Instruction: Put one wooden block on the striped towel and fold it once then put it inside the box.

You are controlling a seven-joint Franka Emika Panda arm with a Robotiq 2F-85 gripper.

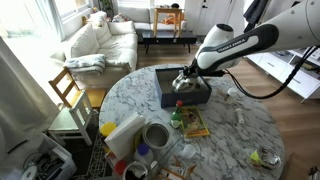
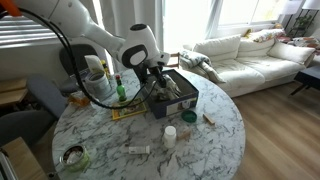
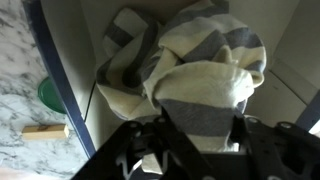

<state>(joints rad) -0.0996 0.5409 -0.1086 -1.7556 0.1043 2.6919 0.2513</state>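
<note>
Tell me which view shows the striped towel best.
The wrist view: the striped towel fills it, bunched inside the box. Both exterior views show only a small pale patch in the box.

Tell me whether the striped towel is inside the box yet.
Inside: the wrist view shows the striped towel, bunched up, over the grey floor of the box, within its dark wall.

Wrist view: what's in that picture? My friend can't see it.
A bunched-up striped towel fills the middle, pinched between the robot's dark fingers at the bottom edge. It is inside the box, and a small wooden block lies outside on the marble table.
</note>
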